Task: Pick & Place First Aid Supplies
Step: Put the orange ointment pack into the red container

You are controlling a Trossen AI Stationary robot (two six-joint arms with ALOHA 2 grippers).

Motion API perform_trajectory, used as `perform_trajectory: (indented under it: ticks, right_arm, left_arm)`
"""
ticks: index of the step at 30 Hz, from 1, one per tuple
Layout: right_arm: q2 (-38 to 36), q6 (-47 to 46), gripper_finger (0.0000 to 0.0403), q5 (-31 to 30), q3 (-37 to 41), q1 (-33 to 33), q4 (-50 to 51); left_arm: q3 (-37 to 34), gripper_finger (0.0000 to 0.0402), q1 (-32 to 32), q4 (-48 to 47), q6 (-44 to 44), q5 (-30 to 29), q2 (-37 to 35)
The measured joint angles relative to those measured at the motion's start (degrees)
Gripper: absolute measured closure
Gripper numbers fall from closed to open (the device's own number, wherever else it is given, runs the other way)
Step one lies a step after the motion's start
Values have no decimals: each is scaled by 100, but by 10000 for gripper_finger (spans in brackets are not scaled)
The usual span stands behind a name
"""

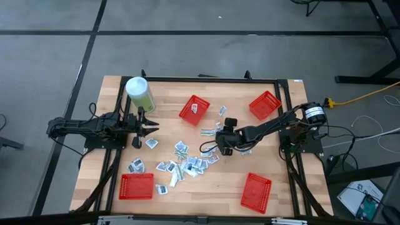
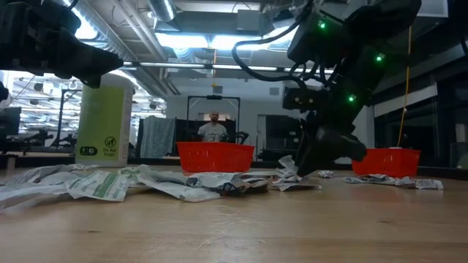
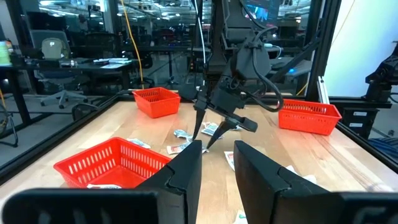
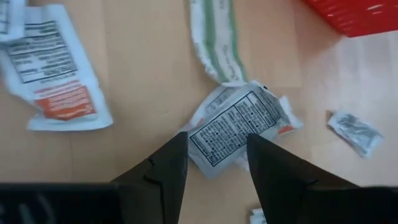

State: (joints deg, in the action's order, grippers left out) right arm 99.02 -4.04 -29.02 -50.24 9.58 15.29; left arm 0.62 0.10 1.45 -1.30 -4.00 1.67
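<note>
I am watching the right gripper hanging low over the middle of the wooden table, fingers pointed down at the scattered first aid supplies. In the right wrist view its two dark fingers are standing spread, with a crumpled white packet printed in black text lying flat on the wood in the gap ahead of them. The fingers are gripping nothing; the packet is resting on the table. Just beyond that packet a wrapped strip with green marks is lying, and a second flat packet with an orange patch is lying off to one side, apart from it.

I am seeing the left gripper waiting near the left side of the table, beside the pale-green canister. Its fingers are standing partly apart and holding nothing.

The remaining supplies are lying loose in a band from the table's middle toward the front left. Four red mesh baskets are sitting around them: one behind the pile, one at the back right, one at the front left and one at the front right. The basket behind the pile is holding one white item; what it is I cannot tell.

In the low view, a person is standing in the room behind the table.
</note>
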Motion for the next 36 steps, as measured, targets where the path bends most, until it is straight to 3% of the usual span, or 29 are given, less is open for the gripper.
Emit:
perform_trajectory:
  ticks: [23, 36]
  right_arm:
    - [-17, -347, 238, 2097, -13, -4, -40]
    - [-651, -179, 237, 2154, 4, 68, -3]
  left_arm:
    - [0, 313, 0, 0, 0, 1, -2]
    - [-1, 313, 0, 1, 0, 1, -1]
